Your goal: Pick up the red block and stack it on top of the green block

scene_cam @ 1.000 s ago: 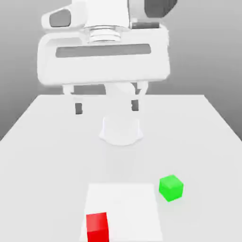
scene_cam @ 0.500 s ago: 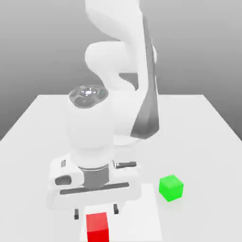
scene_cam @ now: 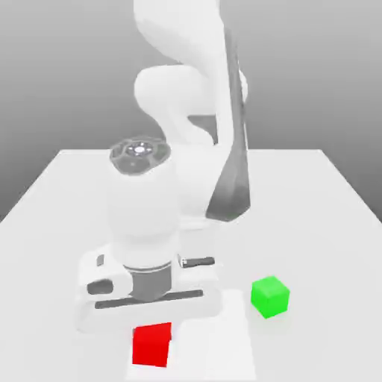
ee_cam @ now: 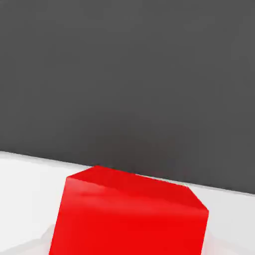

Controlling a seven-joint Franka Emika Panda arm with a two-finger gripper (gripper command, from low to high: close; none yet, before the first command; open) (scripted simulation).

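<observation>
Ext. view: the red block [scene_cam: 151, 345] was at the near end of the counter [scene_cam: 313, 216], toward the view's left, over the pale square patch [scene_cam: 213, 339]; whether it touched down or hung just clear, couldn't tell. The fingers [scene_cam: 152, 335] were closed on it, a dark sliver of them showing at either side, mostly hidden by the white gripper housing [scene_cam: 149, 308]. The block looked slightly tilted. The green block [scene_cam: 270, 297] sat to the view's right of the patch, approx. level, w/ nothing on top.

Hand view: the red block showed up close, flat faces & crisp edges, no dents. It was prob. light, stiff and not fragile, so a firm squeeze shouldn't hurt it; matte sides suggested decent grip, w/ some risk of twisting if pinched off-centre. Best hold: two opp. side faces, mid-height, leaving the underside free for stacking. Step in hand was prob. securing the grasp; next, a straight lift, then across above the green block, squared up before release. Main risk: a tilted block landing on one edge & sliding off.
</observation>
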